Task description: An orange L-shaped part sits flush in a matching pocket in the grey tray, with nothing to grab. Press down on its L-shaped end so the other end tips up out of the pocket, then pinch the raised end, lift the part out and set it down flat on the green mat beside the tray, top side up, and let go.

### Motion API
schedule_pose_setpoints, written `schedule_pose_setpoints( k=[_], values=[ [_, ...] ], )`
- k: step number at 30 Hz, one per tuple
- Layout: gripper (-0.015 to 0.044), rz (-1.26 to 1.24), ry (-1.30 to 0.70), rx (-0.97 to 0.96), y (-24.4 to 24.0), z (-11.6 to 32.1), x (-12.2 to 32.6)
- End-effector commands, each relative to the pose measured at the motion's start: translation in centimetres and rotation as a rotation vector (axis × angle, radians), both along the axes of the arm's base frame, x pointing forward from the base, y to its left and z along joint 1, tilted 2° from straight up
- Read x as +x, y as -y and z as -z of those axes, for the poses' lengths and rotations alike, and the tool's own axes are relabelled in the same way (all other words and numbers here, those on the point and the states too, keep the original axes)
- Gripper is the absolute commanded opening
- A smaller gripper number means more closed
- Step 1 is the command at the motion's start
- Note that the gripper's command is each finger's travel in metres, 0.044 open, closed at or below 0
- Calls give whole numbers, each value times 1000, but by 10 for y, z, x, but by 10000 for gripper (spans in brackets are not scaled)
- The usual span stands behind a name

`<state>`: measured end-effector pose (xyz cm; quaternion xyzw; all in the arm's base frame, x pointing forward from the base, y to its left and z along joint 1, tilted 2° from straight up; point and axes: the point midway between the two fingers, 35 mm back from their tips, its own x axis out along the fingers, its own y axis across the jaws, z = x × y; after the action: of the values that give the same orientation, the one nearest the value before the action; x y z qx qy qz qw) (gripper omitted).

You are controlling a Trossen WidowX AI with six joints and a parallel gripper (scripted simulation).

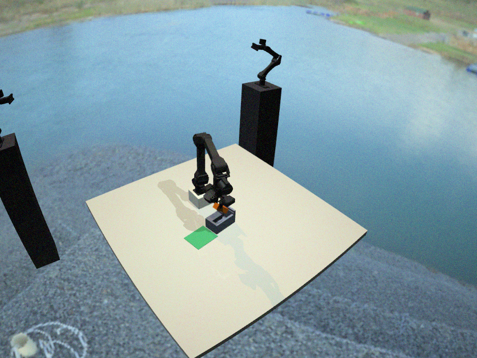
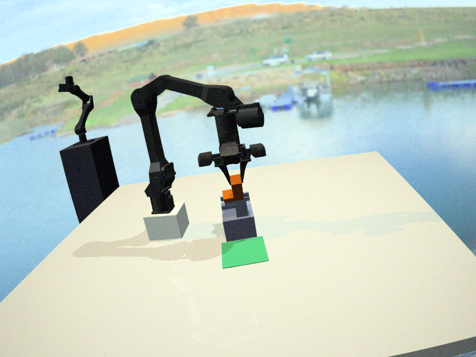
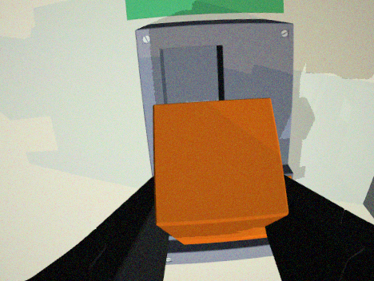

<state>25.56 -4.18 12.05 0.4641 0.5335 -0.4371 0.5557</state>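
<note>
The orange L-shaped part (image 1: 224, 210) (image 2: 235, 179) (image 3: 220, 160) is tilted, its pinched end high and its L-shaped end lower. My gripper (image 2: 236, 183) (image 3: 213, 185) is shut on the raised end, one finger on each side. The part hangs over the far half of the grey tray (image 1: 223, 218) (image 2: 240, 229) (image 3: 256, 41), and the near half of the pocket shows empty. The L-shaped end looks about level with or just above the tray's far rim; I cannot tell if it touches. The green mat (image 1: 200, 237) (image 2: 244, 252) (image 3: 168, 9) lies bare beside the tray's near end.
The arm stands on a pale block (image 1: 195, 201) (image 2: 163, 228) beside the tray. A dark pedestal (image 1: 259, 119) (image 2: 88, 165) with another arm stands beyond the table (image 1: 246, 285) (image 2: 307, 299). A second dark pedestal (image 1: 27, 208) shows at the left of the top view.
</note>
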Motion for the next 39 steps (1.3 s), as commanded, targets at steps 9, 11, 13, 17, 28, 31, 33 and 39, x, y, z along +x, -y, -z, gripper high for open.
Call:
schedule_pose_setpoints(
  k=[9,11,13,17,28,31,33,39],
  values=[
    [0,-1,7,-4,49,0,5],
    [0,-1,7,-5,58,0,6],
    [0,-1,7,-6,66,0,7],
    [0,-1,7,-8,86,0,9],
    [0,-1,7,-13,141,-1,14],
    [0,-1,7,-14,145,-1,15],
    [0,-1,7,-14,145,0,15],
    [0,-1,7,-14,145,7,15]
  ],
)
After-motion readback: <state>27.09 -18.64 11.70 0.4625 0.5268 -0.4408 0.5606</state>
